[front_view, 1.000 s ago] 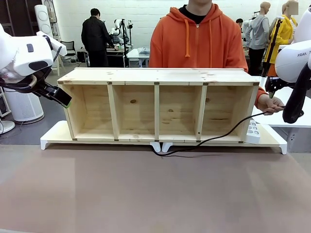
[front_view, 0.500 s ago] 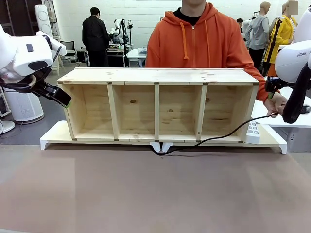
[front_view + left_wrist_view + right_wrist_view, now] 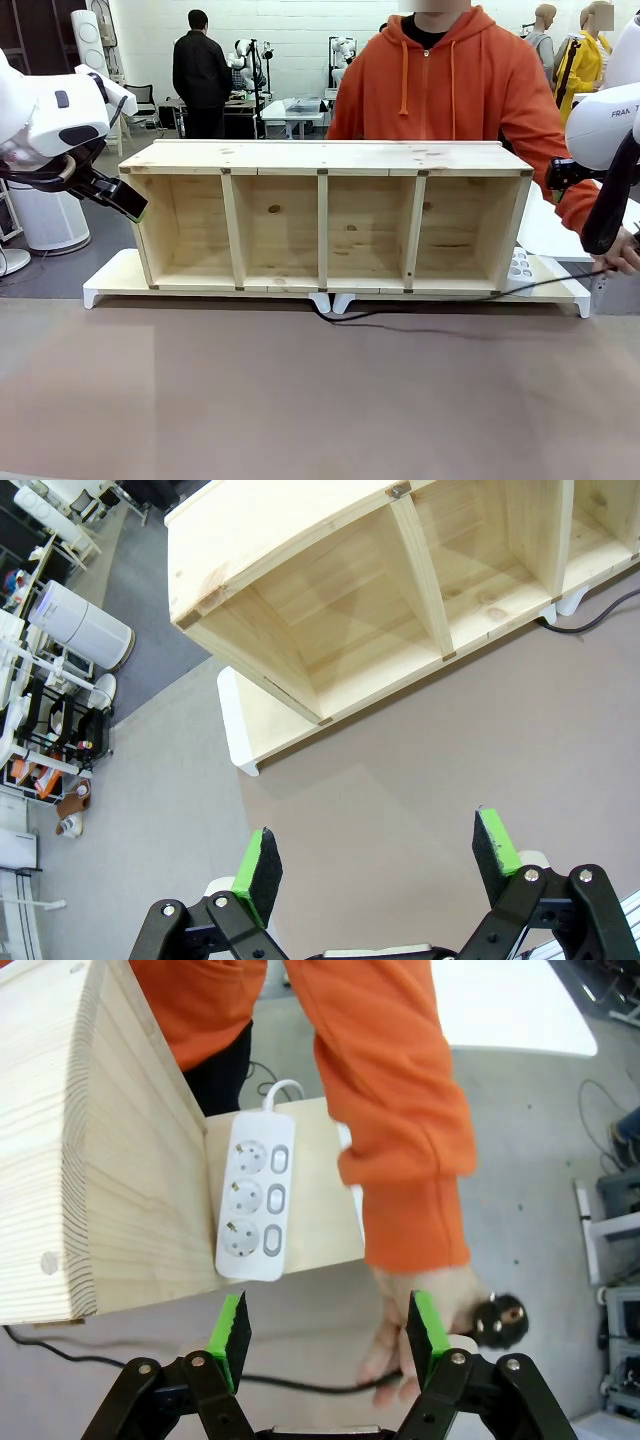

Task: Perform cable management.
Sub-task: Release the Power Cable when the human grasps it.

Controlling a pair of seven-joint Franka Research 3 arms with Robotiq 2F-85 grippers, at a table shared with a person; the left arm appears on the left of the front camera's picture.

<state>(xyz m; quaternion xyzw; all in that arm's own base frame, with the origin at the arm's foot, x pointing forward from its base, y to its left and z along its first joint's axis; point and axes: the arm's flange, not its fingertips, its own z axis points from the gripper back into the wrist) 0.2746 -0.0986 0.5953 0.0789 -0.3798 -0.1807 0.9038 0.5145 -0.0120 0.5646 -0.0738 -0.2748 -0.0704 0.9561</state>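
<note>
Here, seen lying low along the counter point(image 3: 300, 400) in the front view: the black cable point(image 3: 440, 301), stretched from under the middle of the wooden four-bay shelf unit point(image 3: 325, 215) toward the right edge of the frame, ending in the person's hand point(image 3: 628, 252). Seen in the right wrist view: the same cable point(image 3: 290, 1384) crossing the bottom of the frame, its round black plug point(image 3: 503, 1322) held in the person's hand point(image 3: 425, 1335) at lower right, below an orange sleeve point(image 3: 390, 1090). Lay just left of centre, on the pale base board beside the shelf's end wall: the white power strip point(image 3: 253, 1198). Stood open and empty above cable and counter: the right hand point(image 3: 329, 1338). Likewise open and holding nothing, at the bottom of the left wrist view over bare counter: the left hand point(image 3: 379, 865).
</note>
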